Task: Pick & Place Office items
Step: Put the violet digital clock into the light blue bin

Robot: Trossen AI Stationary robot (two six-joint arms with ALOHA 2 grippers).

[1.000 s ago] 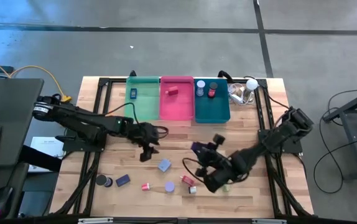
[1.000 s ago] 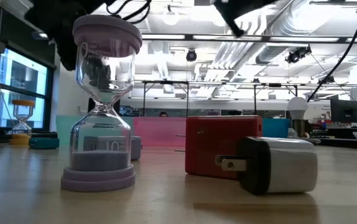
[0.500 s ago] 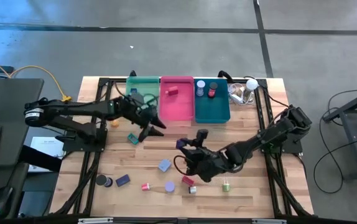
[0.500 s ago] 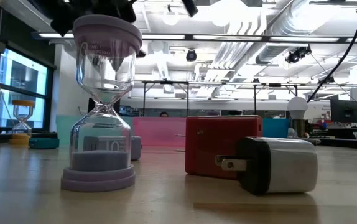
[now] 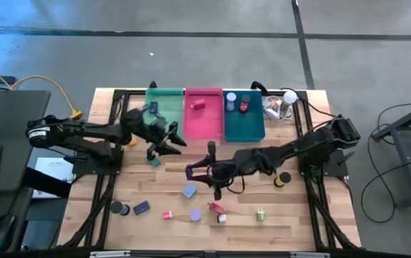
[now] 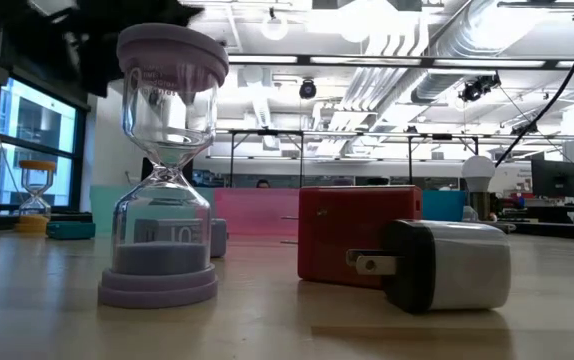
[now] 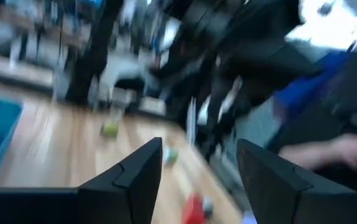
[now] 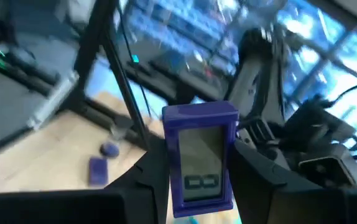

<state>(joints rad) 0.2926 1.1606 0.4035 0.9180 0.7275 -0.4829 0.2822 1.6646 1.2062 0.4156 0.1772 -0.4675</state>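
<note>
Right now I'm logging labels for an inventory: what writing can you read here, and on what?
"10": on the base of the hourglass, partly hidden.
Faint print on its upper bulb: too blurred to read.
Screen of the purple timer held by the right gripper: symbols unreadable.

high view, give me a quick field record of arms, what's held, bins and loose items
left gripper: open, empty, above the table just before the green bin
right gripper: shut on purple timer, over mid-table
pink bin: one small red item inside
teal bin: a few small items at its far end
loose items: lavender block, dark blue block, dark roll, lavender hourglass, red charger and others at the near edge
white bulb: far right corner
</note>
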